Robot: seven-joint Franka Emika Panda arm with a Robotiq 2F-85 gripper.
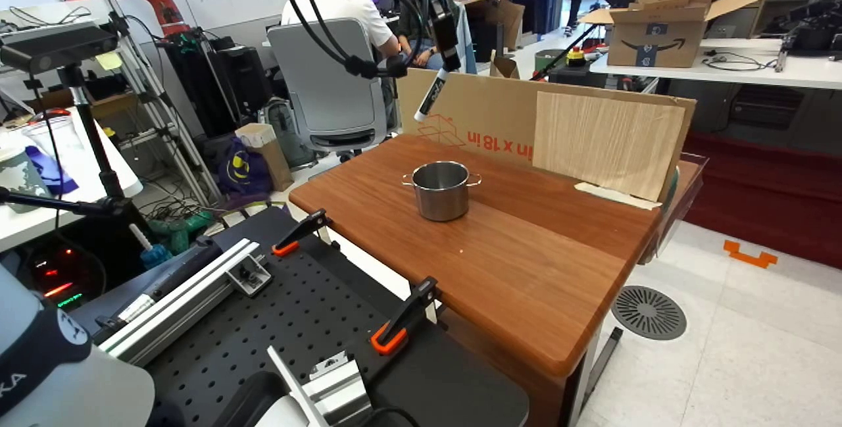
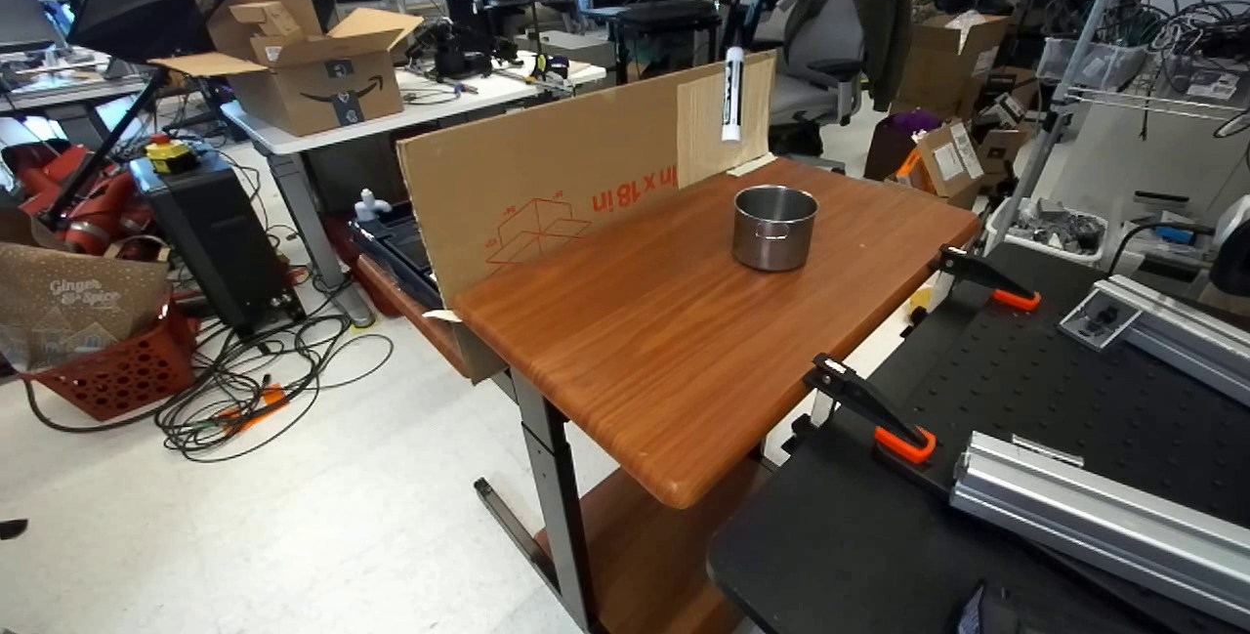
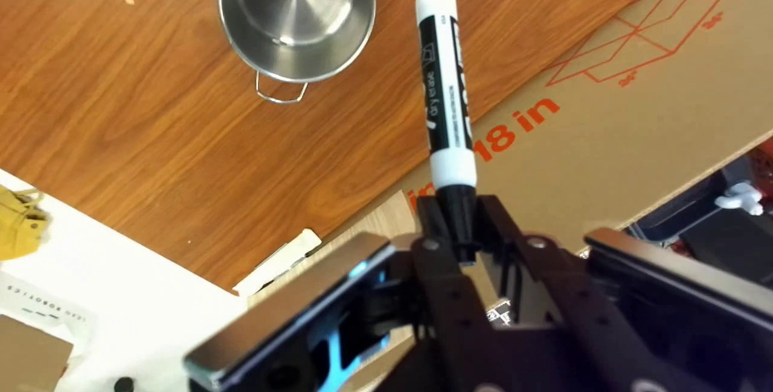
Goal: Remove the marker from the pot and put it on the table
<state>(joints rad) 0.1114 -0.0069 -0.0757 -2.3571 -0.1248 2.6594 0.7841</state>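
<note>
The marker is a white and black dry-erase pen, seen in the wrist view (image 3: 445, 84) and in both exterior views (image 1: 431, 97) (image 2: 731, 97). My gripper (image 3: 459, 211) is shut on its black end. The marker hangs tilted down, in the air above the table (image 1: 526, 249). The grey metal pot (image 1: 442, 206) stands upright on the table in both exterior views (image 2: 771, 248). In the wrist view the pot (image 3: 296, 57) is cut by the top edge, and its visible inside is bare metal. The marker is apart from the pot, off to one side and higher.
A cardboard sheet (image 1: 473, 108) stands upright along the table's far edge, with a wood-patterned panel (image 1: 608, 141) on it. Two orange-tipped clamps (image 2: 874, 409) (image 2: 986, 277) grip the near edge. The black perforated bench (image 1: 263, 335) carries aluminium profiles (image 1: 184, 302).
</note>
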